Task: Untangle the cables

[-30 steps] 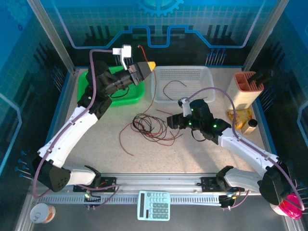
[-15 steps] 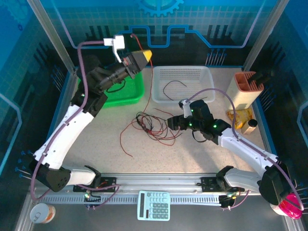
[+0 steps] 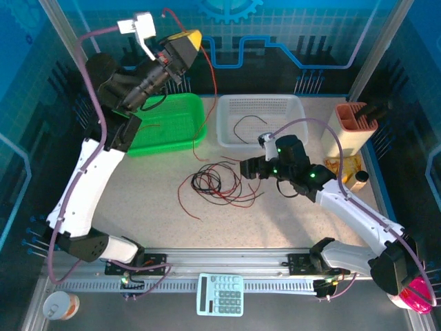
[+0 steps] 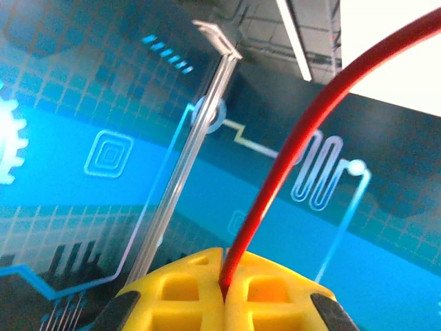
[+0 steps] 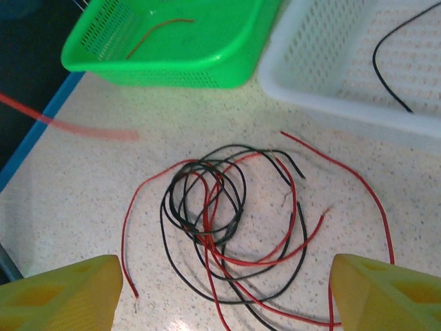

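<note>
Change, left arm: Over the last second the left hand point(image 3: 193, 38) has risen from well above the green basket point(image 3: 176, 131) to high over its far edge, near the back wall.
Left hand state: Its fingers point(image 4: 275, 296) are pressed together, pinching one red cable point(image 4: 289, 158) that leaves the yellow pads at their seam.
Red cable run: It hangs from the raised hand, passes the gap between the two baskets and drops toward the tabletop point(image 3: 151, 200). In the right wrist view its lower part is a blurred streak, so we judge it to be moving.
Change, right hand: The right hand point(image 3: 245, 168) has kept low beside the tangle and its fingers point(image 5: 62, 293) have spread wider. They hold nothing.
Tangle of cables point(image 3: 212, 183): Red and black loops lie on the tabletop in front of the baskets, just left of the right hand. Their outline has shifted a little.
Meaning for the task: We judge that one red cable is being drawn out of the bunch. We cannot tell whether it has come fully free. The remaining loops are not yet separated.
Green basket contents: One short red strand point(image 5: 158, 29) lies on the floor. A dark curve beside the arm is too unclear to name.
White basket point(image 3: 289, 110) contents: One curled black cable point(image 3: 248, 125) rests on the mesh floor.
</note>
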`<action>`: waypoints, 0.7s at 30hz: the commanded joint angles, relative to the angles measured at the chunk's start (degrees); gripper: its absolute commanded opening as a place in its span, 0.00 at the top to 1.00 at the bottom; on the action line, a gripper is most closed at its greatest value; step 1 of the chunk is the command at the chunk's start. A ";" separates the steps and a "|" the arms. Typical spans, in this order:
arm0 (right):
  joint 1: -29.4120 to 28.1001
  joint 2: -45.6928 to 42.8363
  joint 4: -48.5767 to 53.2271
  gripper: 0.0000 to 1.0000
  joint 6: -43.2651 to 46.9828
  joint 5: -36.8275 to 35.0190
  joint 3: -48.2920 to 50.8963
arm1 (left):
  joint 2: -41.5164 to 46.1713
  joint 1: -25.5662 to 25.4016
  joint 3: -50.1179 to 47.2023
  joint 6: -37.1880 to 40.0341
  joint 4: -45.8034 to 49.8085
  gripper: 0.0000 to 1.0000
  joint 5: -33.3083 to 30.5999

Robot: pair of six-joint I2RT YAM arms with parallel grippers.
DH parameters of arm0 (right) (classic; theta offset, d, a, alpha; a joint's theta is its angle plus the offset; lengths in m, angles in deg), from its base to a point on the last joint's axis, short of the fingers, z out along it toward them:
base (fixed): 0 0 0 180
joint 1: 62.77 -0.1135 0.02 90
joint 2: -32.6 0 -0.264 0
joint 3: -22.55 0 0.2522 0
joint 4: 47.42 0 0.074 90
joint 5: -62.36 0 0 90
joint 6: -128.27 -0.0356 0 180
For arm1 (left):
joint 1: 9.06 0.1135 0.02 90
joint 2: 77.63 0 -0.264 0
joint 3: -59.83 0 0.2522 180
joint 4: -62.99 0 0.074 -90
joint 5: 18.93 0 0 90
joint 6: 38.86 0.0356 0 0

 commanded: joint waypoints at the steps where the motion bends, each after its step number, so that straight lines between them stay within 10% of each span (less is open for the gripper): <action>1: 0.70 0.57 1.86 0.20 1.17 0.97 -2.47 | -1.20 1.17 4.03 3.26 3.22 1.00 -2.29; 21: 3.00 -1.71 5.98 0.20 2.34 2.29 -4.09 | -11.63 18.21 9.73 15.88 4.02 1.00 -11.26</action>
